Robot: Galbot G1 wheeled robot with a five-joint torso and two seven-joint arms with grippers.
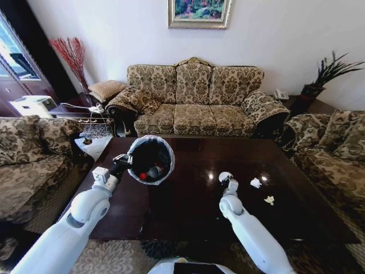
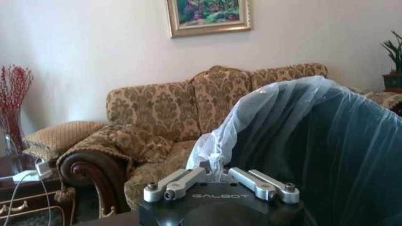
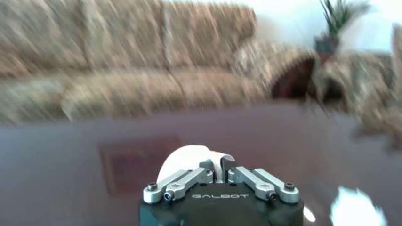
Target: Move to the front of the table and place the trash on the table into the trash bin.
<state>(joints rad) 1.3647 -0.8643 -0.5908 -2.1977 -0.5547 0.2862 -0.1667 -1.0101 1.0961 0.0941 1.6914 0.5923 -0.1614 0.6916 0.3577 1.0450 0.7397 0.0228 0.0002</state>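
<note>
Above the left of the surface [image 1: 188, 200], the left pincer [image 1: 124, 164] grips the bin [image 1: 153, 142] by its bag, tilted; a bottle [image 1: 154, 171] lies inside. Centre, the right pincer [image 1: 226, 178] is clenched on a white cup [image 3: 188, 159]. Judged partway done: two scraps [image 1: 256, 183] remain on the right.
</note>
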